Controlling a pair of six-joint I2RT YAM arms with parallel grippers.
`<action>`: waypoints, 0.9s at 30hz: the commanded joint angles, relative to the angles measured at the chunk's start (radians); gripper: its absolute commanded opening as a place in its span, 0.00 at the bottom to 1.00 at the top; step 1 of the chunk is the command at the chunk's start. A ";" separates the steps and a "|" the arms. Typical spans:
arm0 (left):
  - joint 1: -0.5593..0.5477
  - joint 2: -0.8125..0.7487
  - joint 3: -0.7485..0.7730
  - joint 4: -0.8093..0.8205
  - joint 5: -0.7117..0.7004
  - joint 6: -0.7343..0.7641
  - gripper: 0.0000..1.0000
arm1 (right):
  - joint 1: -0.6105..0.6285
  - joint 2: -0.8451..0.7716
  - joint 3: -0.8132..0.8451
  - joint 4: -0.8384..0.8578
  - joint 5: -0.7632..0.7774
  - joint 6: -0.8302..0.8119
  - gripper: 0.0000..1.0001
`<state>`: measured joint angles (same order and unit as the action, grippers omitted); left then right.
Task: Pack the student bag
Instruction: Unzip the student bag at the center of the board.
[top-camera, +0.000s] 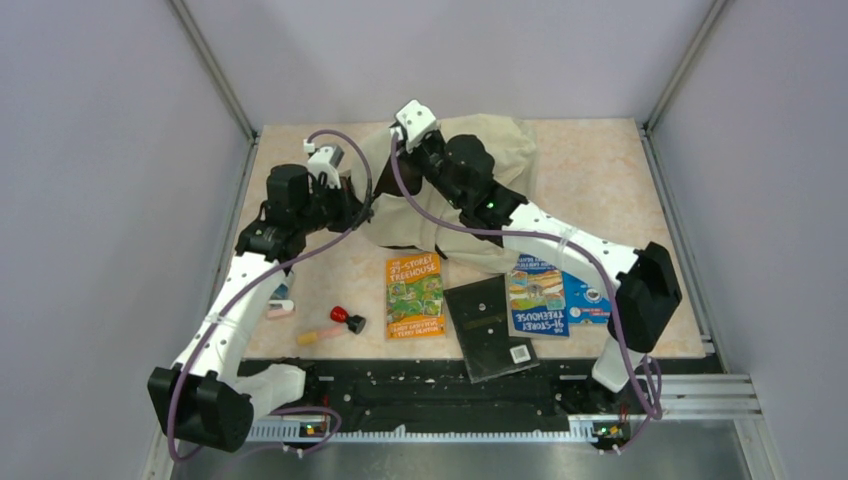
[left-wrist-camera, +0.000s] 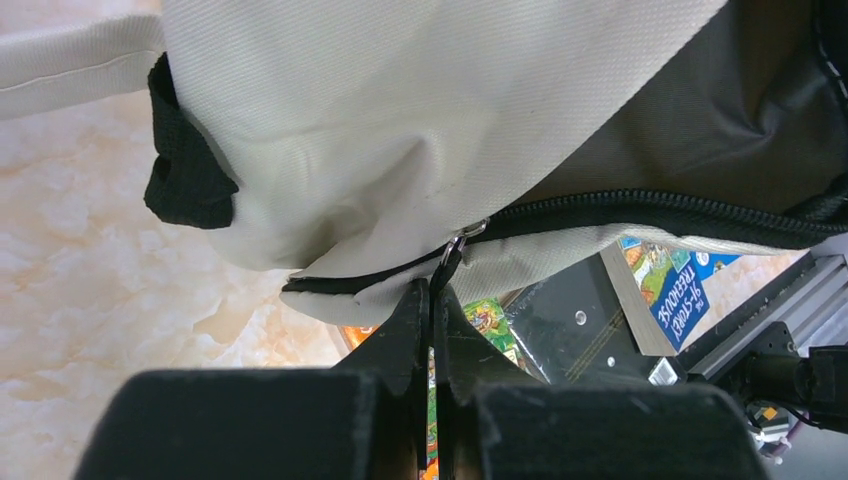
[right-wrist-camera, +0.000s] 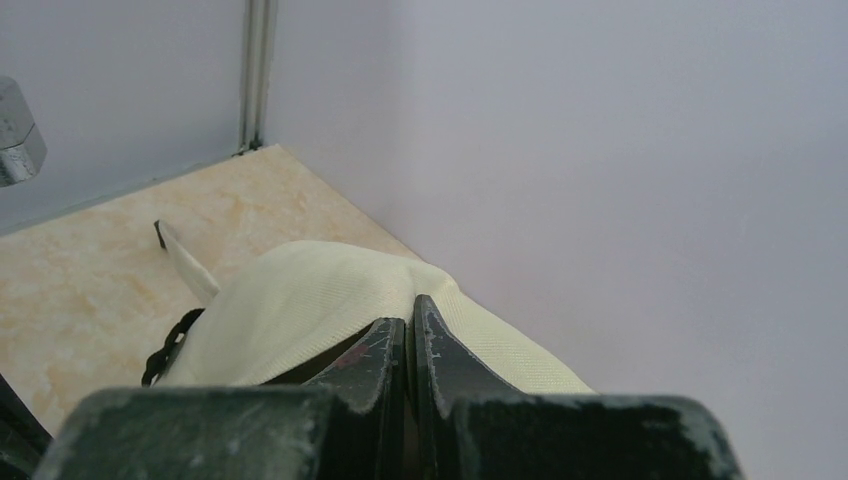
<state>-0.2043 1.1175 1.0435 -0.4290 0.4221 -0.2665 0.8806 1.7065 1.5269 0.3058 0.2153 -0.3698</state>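
Observation:
The cream student bag (top-camera: 505, 150) lies at the back middle of the table, its black zipper (left-wrist-camera: 650, 210) partly open over a dark lining. My left gripper (top-camera: 358, 208) is at the bag's left front edge. In the left wrist view it (left-wrist-camera: 432, 292) is shut on the metal zipper pull (left-wrist-camera: 452, 258). My right gripper (top-camera: 408, 158) is over the bag's top left. In the right wrist view it (right-wrist-camera: 410, 312) is shut on a raised fold of the bag's cream fabric (right-wrist-camera: 300, 300), holding it up off the table.
An orange Treehouse book (top-camera: 414, 294), a black notebook (top-camera: 490, 328) and a blue Treehouse book (top-camera: 540, 296) lie in front of the bag. A red-and-black small item (top-camera: 346, 318), a yellow-pink stick (top-camera: 316, 334) and a pink-white piece (top-camera: 281, 307) lie front left. Walls close three sides.

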 joint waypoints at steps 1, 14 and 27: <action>-0.001 0.010 0.031 -0.058 -0.059 0.017 0.00 | -0.007 -0.106 0.109 0.181 0.042 0.017 0.00; 0.017 -0.079 0.018 -0.047 -0.248 -0.009 0.00 | -0.033 -0.079 0.233 0.204 0.066 0.055 0.00; 0.087 -0.122 0.014 -0.045 -0.332 -0.036 0.00 | -0.164 -0.141 0.136 0.278 0.085 0.328 0.00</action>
<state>-0.1604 1.0252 1.0531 -0.4301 0.1608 -0.2935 0.8043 1.6997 1.6466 0.3435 0.2604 -0.1841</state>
